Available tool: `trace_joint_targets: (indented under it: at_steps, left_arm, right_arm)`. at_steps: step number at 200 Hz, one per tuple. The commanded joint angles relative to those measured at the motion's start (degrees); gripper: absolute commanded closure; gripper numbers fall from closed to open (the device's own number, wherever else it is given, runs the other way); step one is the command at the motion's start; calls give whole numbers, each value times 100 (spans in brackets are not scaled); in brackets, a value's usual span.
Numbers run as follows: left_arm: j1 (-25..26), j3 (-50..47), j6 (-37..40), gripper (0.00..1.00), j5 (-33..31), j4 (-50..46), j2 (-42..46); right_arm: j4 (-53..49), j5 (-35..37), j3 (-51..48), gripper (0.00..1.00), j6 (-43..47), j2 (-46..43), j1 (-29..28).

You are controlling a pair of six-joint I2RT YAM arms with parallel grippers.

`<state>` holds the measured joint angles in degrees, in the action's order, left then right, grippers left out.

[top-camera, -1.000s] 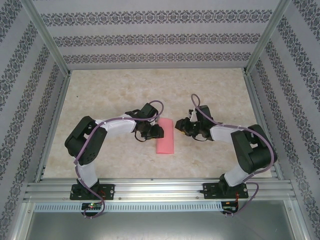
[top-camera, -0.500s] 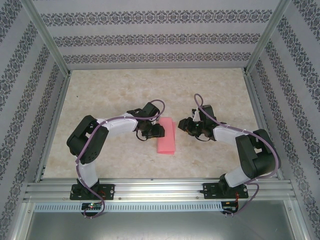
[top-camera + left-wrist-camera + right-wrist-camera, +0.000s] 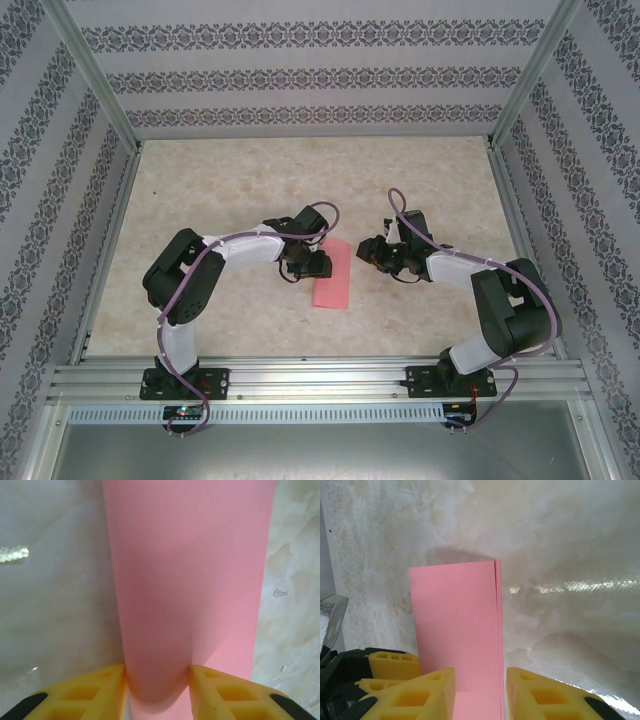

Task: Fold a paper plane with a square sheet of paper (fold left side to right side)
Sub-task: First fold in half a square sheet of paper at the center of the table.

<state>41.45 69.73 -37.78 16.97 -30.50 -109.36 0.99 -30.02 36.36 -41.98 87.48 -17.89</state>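
Note:
The square sheet of paper [image 3: 335,282] lies folded in half as a narrow salmon-pink strip on the table between the two arms. My left gripper [image 3: 312,264] is at the strip's left side. In the left wrist view the rounded fold of the sheet [image 3: 190,570] bulges up between the yellow fingers [image 3: 100,690], which stand on both sides of it, so the left gripper [image 3: 157,672] is part open around it. My right gripper [image 3: 372,252] hovers by the strip's right side. Its jaws [image 3: 480,677] stand apart above the sheet [image 3: 455,615], whose two loose edges line up.
The marble-patterned tabletop [image 3: 300,180] is bounded by aluminium frame rails [image 3: 320,375] at the near edge and patterned walls on the other sides. The left gripper's yellow finger [image 3: 390,665] shows at the lower left of the right wrist view.
The left gripper has edged to the right against the strip, and the strip now lies slightly tilted. The right gripper drew back a little early on, then stayed still.

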Motion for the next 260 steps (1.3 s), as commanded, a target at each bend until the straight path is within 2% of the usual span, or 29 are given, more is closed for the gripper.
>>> trace_joint_targets:
  at_steps: [1, 118, 260]
  left_arm:
    - [100, 154, 177, 63, -116, -201, -71]
    - [118, 242, 25, 56, -137, -114, -212]
    - [122, 348, -227, 53, -237, -25, -376]
  right_arm:
    - [-44, 106, -51, 67, 111, -107, -39]
    - [-50, 101, -46, 68, 38, -111, -114]
    - [-47, 112, -24, 68, -4, -38, -206]
